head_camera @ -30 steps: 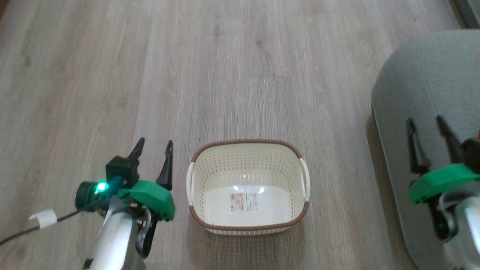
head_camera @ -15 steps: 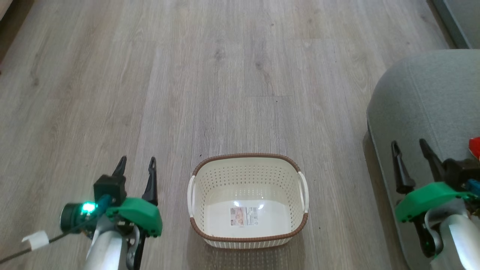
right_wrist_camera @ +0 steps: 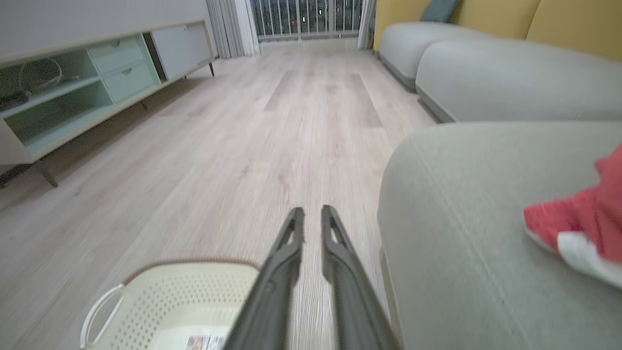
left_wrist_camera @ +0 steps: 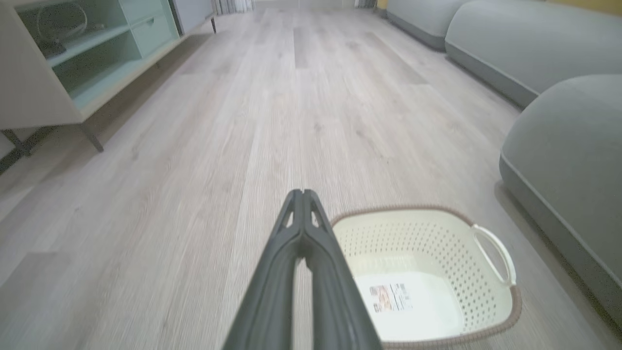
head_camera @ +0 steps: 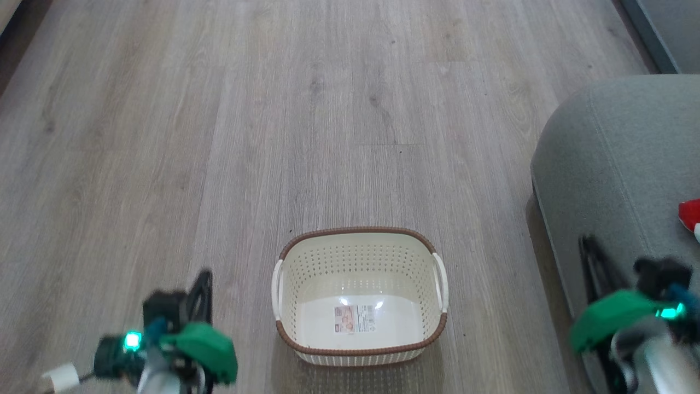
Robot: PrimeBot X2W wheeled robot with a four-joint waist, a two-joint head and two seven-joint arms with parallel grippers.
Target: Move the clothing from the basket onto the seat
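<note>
1. Pale grey-brown wood-look planks make up the floor (head_camera: 350, 109), which runs ahead of both tools to a railed window (right_wrist_camera: 311, 17) with curtains at the far end of the room.
2. A low sideboard (right_wrist_camera: 73, 92) with pale green shelves and drawers stands well off to the left of the tools. Two more grey seat sections (right_wrist_camera: 486, 78) with yellow back cushions (right_wrist_camera: 573, 24) lie ahead and to the right.
3. One basket (head_camera: 355, 262) sits on the floor between the two tools, just right of the left one. It is cream, perforated and brown-rimmed, with two white handles (head_camera: 277, 290) and one label (head_camera: 355, 318) on its bottom. It holds nothing else.
4. One grey-green seat (head_camera: 618, 164) stands at the right, and the right tool hangs over its near-left edge.
5. The clothing (right_wrist_camera: 578, 218), red with a white trim band, lies on that seat, to the right of the right tool and apart from it. It is cut off by the picture's edge, so I cannot count the garments.
6. The left tool (left_wrist_camera: 303, 193) has its fingertips pressed together, with nothing between them, and hangs above the floor beside the basket.
7. The right tool (right_wrist_camera: 312, 211) has its fingers a narrow gap apart. It holds nothing and touches nothing.
</note>
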